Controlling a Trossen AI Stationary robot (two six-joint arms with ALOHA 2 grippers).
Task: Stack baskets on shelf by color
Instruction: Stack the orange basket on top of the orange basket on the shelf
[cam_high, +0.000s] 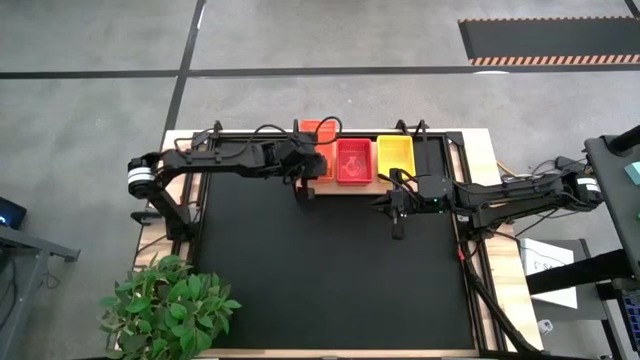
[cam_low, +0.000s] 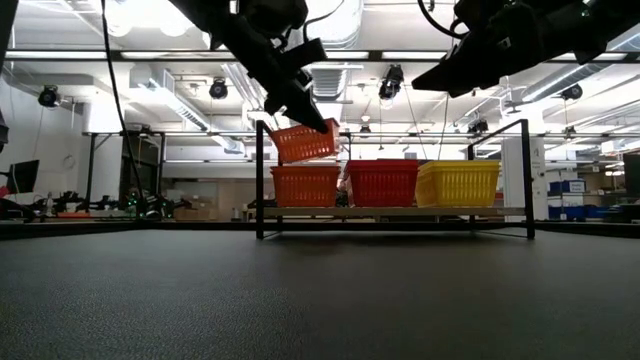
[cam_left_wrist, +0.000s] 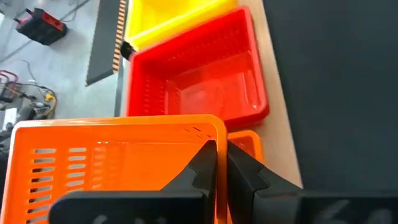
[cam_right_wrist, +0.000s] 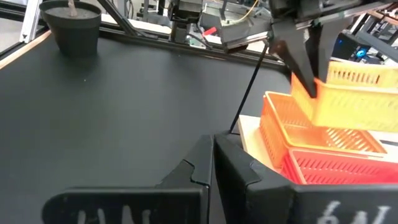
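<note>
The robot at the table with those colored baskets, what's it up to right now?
It is sorting baskets by color on the wooden shelf. The left gripper is shut on the rim of an orange basket, holding it tilted above the orange stack. The red stack and yellow stack sit beside it. The right gripper hangs shut and empty over the black mat.

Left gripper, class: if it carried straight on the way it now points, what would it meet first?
Probably the orange stack on the shelf: the left gripper, shut on a tilted orange basket, aims down at it.
</note>
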